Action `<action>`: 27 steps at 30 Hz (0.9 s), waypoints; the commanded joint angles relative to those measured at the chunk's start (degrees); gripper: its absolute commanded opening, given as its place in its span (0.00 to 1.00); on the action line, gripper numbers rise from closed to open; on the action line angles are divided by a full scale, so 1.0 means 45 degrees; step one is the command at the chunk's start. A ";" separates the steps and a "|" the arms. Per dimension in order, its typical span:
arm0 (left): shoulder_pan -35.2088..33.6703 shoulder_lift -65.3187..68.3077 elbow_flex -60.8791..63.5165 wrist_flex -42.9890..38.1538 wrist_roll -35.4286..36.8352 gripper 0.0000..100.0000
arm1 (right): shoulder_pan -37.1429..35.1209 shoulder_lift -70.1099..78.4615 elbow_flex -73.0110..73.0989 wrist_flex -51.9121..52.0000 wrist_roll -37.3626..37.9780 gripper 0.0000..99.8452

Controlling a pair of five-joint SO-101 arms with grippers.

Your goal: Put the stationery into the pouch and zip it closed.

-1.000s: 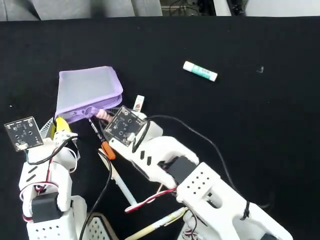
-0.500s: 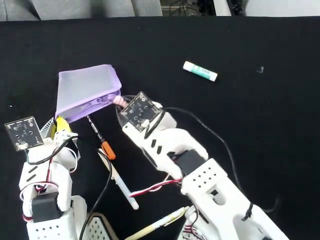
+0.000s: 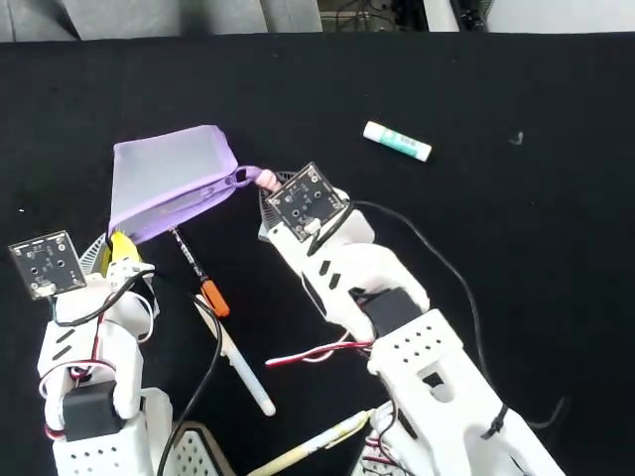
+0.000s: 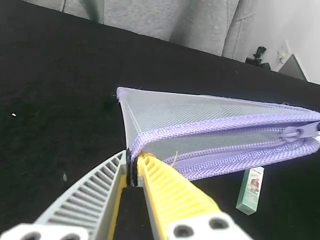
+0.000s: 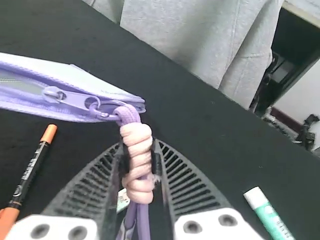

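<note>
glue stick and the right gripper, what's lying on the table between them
Nothing. In the high view the black table between the glue stick and the right gripper, shut on the pink zip pull, is bare.

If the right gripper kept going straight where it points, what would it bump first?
Most likely the purple pouch, whose zipper end lies just ahead of the right gripper. The gripper is shut on the pink zipper pull. Depth is hard to judge.

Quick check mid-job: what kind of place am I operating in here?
Probably an indoor lab or workshop test bench: a table draped in black cloth, grey fabric curtains behind it, and cables and equipment at the far edge.
</note>
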 commanded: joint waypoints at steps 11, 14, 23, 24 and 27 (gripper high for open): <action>-0.0264 -0.0098 -0.0537 -0.0059 0.0000 0.03 | 0.1328 -0.0518 -0.1045 -0.0039 0.0274 0.01; -0.0264 -0.0098 -0.0537 -0.0059 0.0000 0.03 | 0.1426 -0.0303 -0.1143 -0.0039 0.0293 0.01; -0.0264 -0.0098 -0.0537 -0.0078 0.0000 0.03 | 0.1797 0.2256 -0.2452 -0.0039 0.0293 0.01; -0.0264 -0.0098 -0.0557 -0.0078 0.0000 0.03 | 0.1797 0.2198 -0.2432 0.0000 0.0293 0.01; -0.0264 -0.0098 -0.0557 -0.0098 0.0000 0.03 | 0.1797 0.1768 -0.2393 0.0059 0.0176 0.01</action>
